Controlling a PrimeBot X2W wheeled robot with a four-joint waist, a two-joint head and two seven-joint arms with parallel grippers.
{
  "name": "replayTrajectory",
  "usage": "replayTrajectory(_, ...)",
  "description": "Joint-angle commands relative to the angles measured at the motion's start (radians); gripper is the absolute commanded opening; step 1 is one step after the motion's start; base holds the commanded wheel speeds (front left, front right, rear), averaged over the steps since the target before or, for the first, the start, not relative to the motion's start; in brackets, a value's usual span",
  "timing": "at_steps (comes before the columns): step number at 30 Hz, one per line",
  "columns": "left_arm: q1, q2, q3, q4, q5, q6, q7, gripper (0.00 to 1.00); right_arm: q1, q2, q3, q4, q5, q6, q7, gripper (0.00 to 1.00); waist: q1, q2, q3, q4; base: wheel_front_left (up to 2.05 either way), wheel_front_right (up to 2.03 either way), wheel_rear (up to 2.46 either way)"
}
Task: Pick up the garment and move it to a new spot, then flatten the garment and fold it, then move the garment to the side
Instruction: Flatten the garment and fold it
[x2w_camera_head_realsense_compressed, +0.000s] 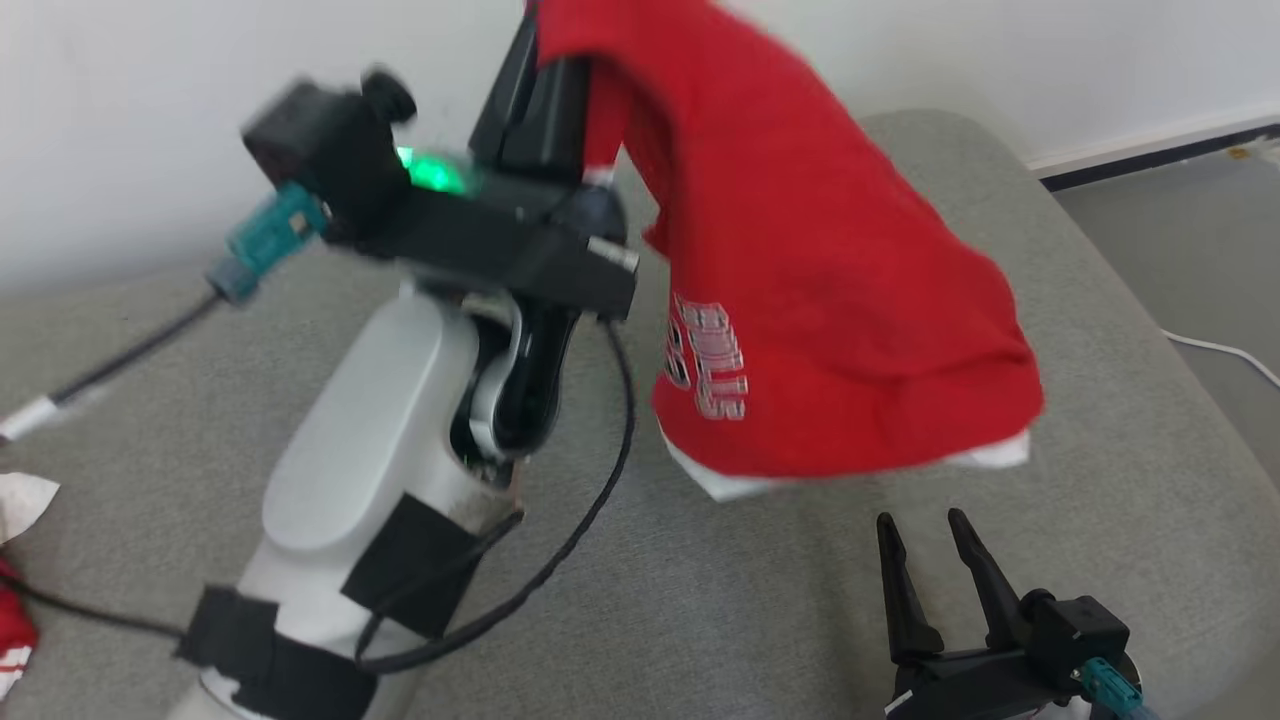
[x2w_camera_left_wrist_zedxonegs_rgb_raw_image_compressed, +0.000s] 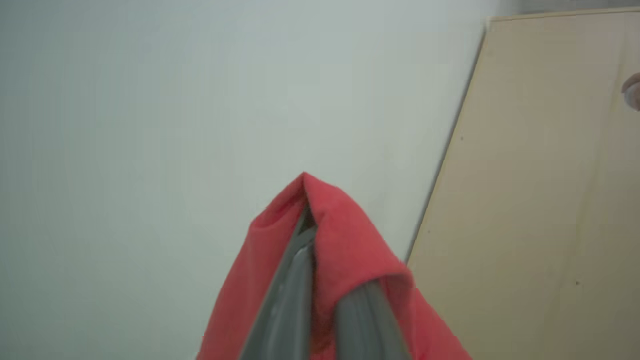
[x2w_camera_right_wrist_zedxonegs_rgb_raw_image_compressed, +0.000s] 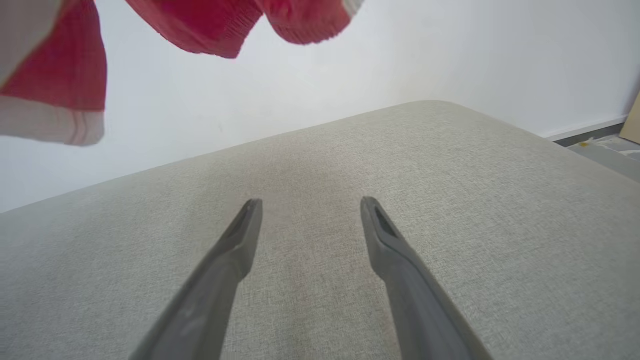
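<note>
The left gripper (x2w_camera_left_wrist_zedxonegs_rgb_raw_image_compressed: 307, 225) clamps the soft, light garment (x2w_camera_head_realsense_compressed: 820, 300), hanging limp over the table (x2w_camera_head_realsense_compressed: 1100, 450); the empty, spread right gripper (x2w_camera_head_realsense_compressed: 921, 520) could best take its near white hem (x2w_camera_head_realsense_compressed: 730, 485).

1. The head camera is looking forward and down onto the grey table (x2w_camera_head_realsense_compressed: 1100, 420), with the left arm (x2w_camera_head_realsense_compressed: 400, 400) sitting close under it.
2. The left wrist camera is pointing upward along its fingers (x2w_camera_left_wrist_zedxonegs_rgb_raw_image_compressed: 295, 290) at the white wall (x2w_camera_left_wrist_zedxonegs_rgb_raw_image_compressed: 150, 100) and a wooden panel (x2w_camera_left_wrist_zedxonegs_rgb_raw_image_compressed: 540, 200), very near the red shirt (x2w_camera_left_wrist_zedxonegs_rgb_raw_image_compressed: 350, 240).
3. The right wrist camera is hovering low over the grey table, facing the white wall, sharing table, wall and shirt hem with the head camera.
</note>
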Motion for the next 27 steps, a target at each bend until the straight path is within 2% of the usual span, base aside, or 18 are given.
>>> replayTrajectory(1,0.052,0.004,0.008,0.036,0.035,0.013,-0.003,0.0,-0.009,0.001,-0.001,-0.003,0.007,0.003,-0.001,1.0,0.0,0.0,0.012,0.028,0.0,0.0,0.0)
replayTrajectory(5,0.175,0.038,0.037,0.201,0.103,0.041,-0.003,0.0,-0.011,0.002,-0.002,-0.005,0.005,0.003,-0.001,1.0,0.0,0.0,0.02,0.067,0.0,0.0,0.0)
replayTrajectory(9,0.273,0.08,0.073,0.349,0.115,0.069,-0.003,0.0,-0.015,0.002,-0.004,-0.006,-0.002,0.003,-0.001,1.0,0.0,0.0,0.027,0.099,0.0,0.0,0.0)
replayTrajectory(14,0.35,0.105,0.135,0.413,0.133,0.081,-0.003,0.0,-0.008,0.002,-0.008,-0.008,-0.01,0.003,-0.001,1.0,0.0,0.0,0.028,0.134,0.0,0.0,0.0)
replayTrajectory(15,0.366,0.105,0.141,0.42,0.139,0.081,-0.003,0.34,-0.006,0.002,-0.008,-0.008,-0.011,0.003,-0.001,1.0,0.0,0.0,0.026,0.138,0.0,0.0,0.0)
replayTrajectory(16,0.38,0.105,0.143,0.427,0.145,0.08,-0.003,1.0,-0.004,0.002,-0.007,-0.007,-0.01,0.003,-0.001,1.0,0.0,0.0,0.023,0.142,0.0,0.0,0.0)
replayTrajectory(22,0.451,0.112,0.129,0.453,0.196,0.059,-0.003,1.0,0.008,0.002,-0.01,0.0,-0.018,0.003,-0.001,1.0,0.0,0.0,-0.001,0.16,0.0,0.0,0.0)
replayTrajectory(27,0.52,0.118,0.123,0.415,0.237,0.05,-0.003,1.0,0.02,0.002,-0.014,0.001,-0.021,0.003,-0.001,1.0,0.0,0.0,-0.018,0.177,0.0,0.0,0.0)
